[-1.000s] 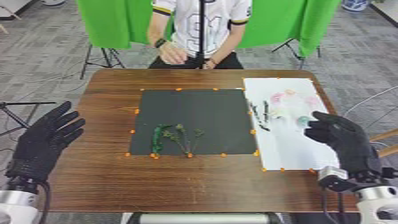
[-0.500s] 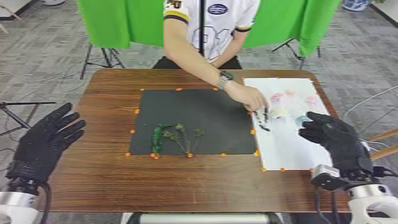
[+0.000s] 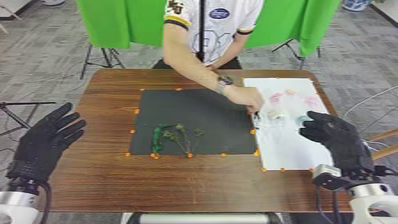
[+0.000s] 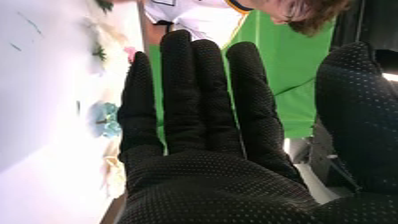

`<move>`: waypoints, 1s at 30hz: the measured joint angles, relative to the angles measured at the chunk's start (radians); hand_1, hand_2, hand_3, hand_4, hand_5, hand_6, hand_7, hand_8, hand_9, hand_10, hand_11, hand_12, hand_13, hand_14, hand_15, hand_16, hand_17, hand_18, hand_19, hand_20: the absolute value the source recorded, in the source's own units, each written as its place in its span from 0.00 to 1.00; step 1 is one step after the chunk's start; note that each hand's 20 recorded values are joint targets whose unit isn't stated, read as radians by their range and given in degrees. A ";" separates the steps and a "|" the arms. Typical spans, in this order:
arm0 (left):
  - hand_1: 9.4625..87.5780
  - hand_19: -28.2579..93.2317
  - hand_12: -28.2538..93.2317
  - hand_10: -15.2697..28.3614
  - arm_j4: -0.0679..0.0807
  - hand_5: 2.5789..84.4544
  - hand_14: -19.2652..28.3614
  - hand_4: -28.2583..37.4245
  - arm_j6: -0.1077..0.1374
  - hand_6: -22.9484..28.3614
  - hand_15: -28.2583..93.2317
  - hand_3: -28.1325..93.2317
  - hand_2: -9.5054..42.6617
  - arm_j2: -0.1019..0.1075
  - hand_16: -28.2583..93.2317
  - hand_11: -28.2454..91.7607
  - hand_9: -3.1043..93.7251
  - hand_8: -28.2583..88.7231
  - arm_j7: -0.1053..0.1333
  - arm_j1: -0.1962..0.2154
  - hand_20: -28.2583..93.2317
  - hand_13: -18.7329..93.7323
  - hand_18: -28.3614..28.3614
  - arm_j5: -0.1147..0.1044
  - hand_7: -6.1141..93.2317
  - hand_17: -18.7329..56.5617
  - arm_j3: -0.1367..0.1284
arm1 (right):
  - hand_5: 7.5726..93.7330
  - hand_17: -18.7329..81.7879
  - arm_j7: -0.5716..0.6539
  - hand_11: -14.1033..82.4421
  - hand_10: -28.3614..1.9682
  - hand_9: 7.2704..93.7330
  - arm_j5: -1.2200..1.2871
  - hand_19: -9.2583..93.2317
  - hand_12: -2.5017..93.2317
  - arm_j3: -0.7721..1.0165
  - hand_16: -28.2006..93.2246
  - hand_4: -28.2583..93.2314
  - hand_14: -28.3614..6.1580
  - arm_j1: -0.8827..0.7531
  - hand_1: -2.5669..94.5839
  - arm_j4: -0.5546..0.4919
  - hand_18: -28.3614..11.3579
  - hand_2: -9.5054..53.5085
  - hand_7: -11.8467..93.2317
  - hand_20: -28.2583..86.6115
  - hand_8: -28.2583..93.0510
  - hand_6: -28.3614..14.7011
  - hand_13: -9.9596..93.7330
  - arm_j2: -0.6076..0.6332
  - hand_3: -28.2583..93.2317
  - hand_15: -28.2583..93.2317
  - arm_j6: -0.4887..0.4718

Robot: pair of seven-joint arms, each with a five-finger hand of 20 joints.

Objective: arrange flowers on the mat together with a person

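In the head view, the person's hand [image 3: 244, 96] covers one end of a dark sprig [image 3: 257, 120] — how the fingers meet it cannot be told. The pale flowers [image 3: 277, 114] are too small and blurred to tell their kinds. The robot's right hand [image 3: 338, 136] hides part of the white sheet's [image 3: 289, 152] edge — its palm is cut off in the right wrist view.

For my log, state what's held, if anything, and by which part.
Left hand and right hand hold nothing. The person's hand is at the far end of a dark sprig; its grip is unclear.
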 measured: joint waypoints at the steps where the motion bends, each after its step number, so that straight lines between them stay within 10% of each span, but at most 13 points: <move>1: 0.21 0.60 0.39 0.64 0.000 0.38 0.72 0.05 0.000 0.53 0.46 0.81 0.16 0.000 0.26 0.39 0.33 0.17 0.000 0.000 0.33 0.38 0.90 0.000 0.22 0.15 0.000 | 0.47 0.33 0.000 0.41 0.46 0.48 0.000 0.60 0.30 -0.004 0.43 0.04 0.49 0.002 0.28 0.001 0.20 0.09 0.38 0.53 0.13 0.59 0.51 0.001 0.93 0.56 0.002; 30: 0.21 0.60 0.39 0.64 0.003 0.37 0.72 0.05 0.000 0.53 0.46 0.81 0.16 0.001 0.26 0.39 0.33 0.17 0.000 -0.006 0.33 0.38 0.90 0.000 0.22 0.15 -0.001 | 0.47 0.33 0.021 0.41 0.47 0.48 -0.001 0.60 0.30 -0.076 0.43 0.04 0.49 0.036 0.29 0.003 0.20 0.09 0.38 0.53 0.13 0.59 0.51 0.040 0.93 0.56 0.059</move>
